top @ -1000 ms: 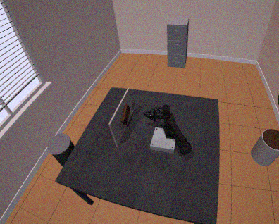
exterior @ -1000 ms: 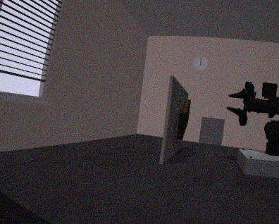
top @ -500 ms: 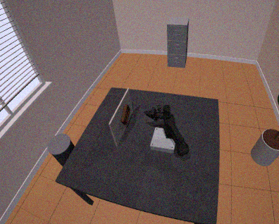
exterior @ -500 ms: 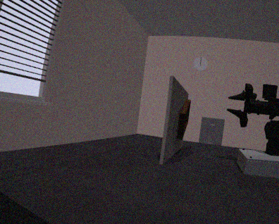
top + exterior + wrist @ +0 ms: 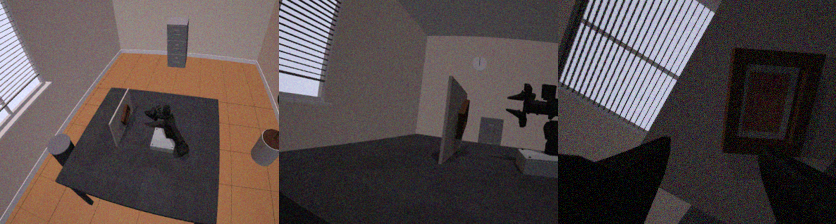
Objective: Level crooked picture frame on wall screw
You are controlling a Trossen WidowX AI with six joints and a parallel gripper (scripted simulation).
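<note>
Right of centre in the wrist view, the rectangular brown picture frame (image 5: 123, 114) (image 5: 459, 125) (image 5: 730, 102), with a pale inner border around a reddish panel, hangs on a thin flat board (image 5: 118, 128) (image 5: 447, 123). The claw (image 5: 147, 118) (image 5: 507, 103) (image 5: 714, 148) stands fairly wide, holding nothing.

Brown frame (image 5: 125, 115) (image 5: 462, 120) (image 5: 731, 107) (wood, by its look) appears matt.

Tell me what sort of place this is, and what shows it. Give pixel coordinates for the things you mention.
Probably an office or study: a grey filing cabinet (image 5: 177, 44) (image 5: 490, 131) stands by the far wall, a round clock (image 5: 479, 63) hangs above, and a window with blinds (image 5: 15, 60) (image 5: 304, 46) (image 5: 640, 55) lights one side.
</note>
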